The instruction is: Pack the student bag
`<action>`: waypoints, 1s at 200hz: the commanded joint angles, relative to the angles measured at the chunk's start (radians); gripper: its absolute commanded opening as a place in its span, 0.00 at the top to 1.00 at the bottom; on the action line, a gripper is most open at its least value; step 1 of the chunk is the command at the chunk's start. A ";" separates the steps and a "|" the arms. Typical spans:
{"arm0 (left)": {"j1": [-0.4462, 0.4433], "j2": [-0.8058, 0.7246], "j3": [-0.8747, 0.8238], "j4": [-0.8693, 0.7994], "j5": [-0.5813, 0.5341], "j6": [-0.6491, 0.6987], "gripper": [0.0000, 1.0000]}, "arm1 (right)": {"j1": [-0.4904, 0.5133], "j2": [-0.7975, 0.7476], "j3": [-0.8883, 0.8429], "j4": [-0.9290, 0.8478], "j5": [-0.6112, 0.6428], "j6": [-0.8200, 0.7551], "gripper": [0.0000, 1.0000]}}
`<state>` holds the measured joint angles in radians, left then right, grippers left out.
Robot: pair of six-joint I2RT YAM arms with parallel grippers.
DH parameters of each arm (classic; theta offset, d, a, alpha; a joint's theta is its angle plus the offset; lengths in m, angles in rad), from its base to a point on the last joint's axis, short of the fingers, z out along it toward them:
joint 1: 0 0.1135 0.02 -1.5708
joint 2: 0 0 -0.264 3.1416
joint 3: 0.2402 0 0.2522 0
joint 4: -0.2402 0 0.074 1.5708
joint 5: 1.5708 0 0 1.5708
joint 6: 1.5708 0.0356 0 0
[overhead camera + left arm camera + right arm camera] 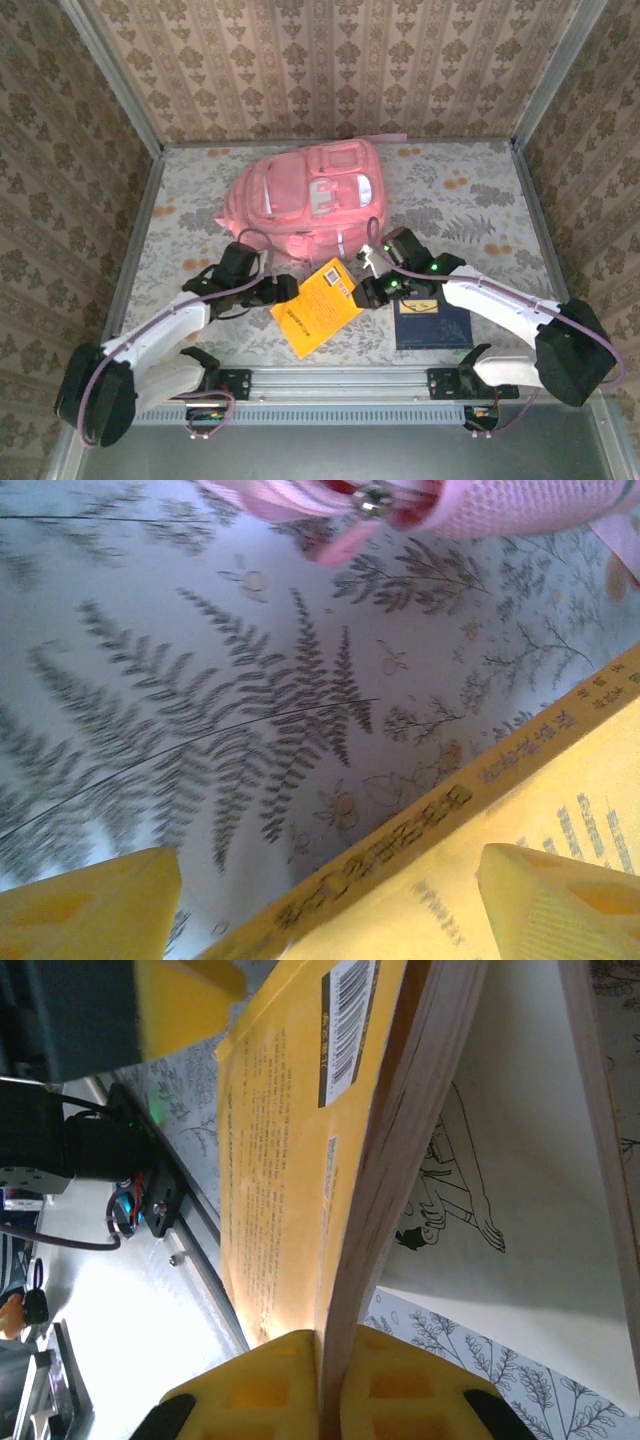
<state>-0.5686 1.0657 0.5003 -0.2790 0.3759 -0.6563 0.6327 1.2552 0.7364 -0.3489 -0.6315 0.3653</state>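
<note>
Gripping the yellow book [318,305] is, we judge, our step: right gripper [322,1360] pinches its pages, left gripper [330,900] gapes wide at its spine. The pink backpack [310,195] lies just behind; next, the book must reach its opening.

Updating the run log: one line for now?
left gripper open | right gripper shut on yellow book | yellow book outside pink backpack

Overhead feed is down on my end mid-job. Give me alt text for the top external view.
The right gripper pinches the right edge of a yellow book in front of the pink backpack, while the left gripper sits open at the book's left edge. A dark blue book lies to the right of it.
</note>
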 commanded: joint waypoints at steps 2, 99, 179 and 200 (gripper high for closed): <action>-0.018 0.077 0.023 0.179 0.098 0.040 0.20 | -0.004 -0.044 0.044 0.012 -0.069 -0.034 1.00; -0.033 0.182 -0.096 0.681 0.456 -0.091 0.26 | -0.197 -0.085 -0.052 0.319 -0.258 0.236 1.00; -0.119 0.176 -0.063 0.723 0.474 -0.117 0.59 | -0.253 -0.074 -0.049 0.398 -0.251 0.302 1.00; -0.119 0.165 -0.066 0.700 0.442 -0.104 0.68 | -0.257 -0.077 -0.059 0.395 -0.238 0.304 1.00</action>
<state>-0.6582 1.2652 0.4084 0.4084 0.7399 -0.7628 0.3916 1.1938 0.6674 -0.0669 -0.9466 0.6689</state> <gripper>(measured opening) 0.358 0.102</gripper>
